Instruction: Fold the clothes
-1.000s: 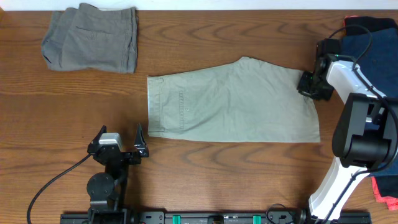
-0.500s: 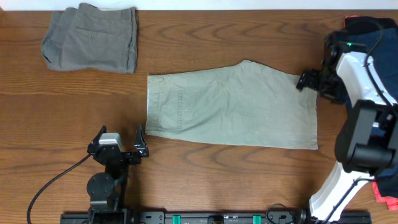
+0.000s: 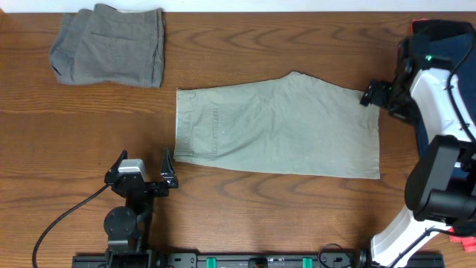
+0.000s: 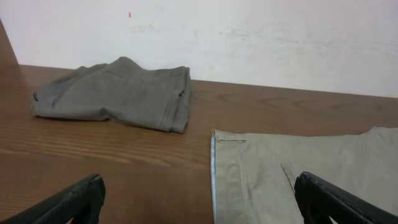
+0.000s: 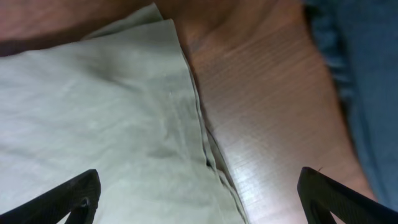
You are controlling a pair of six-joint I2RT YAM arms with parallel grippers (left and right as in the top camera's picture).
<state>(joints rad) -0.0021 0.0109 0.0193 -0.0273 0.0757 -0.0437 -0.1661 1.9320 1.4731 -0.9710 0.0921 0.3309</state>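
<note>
The pale khaki shorts (image 3: 275, 123) lie flat in the middle of the table, waistband to the left, leg hem to the right. My right gripper (image 3: 381, 97) hovers open over the hem's far right corner with nothing in it. In the right wrist view the hem edge (image 5: 199, 124) runs between the spread fingers of that gripper (image 5: 199, 196). My left gripper (image 3: 143, 170) stands open near the front, just left of the waistband corner (image 4: 214, 162), and holds nothing. A grey-brown garment (image 3: 110, 46) lies folded at the back left.
A navy garment (image 3: 439, 52) lies at the far right, past the right gripper, also seen as blue cloth (image 5: 367, 81). Red cloth (image 3: 462, 242) shows at the right front edge. A white wall (image 4: 249, 37) backs the table.
My right gripper opened and let go of the shorts' hem, then drew back to the right and up. The hem settled slightly leftward. The left arm stayed still.
</note>
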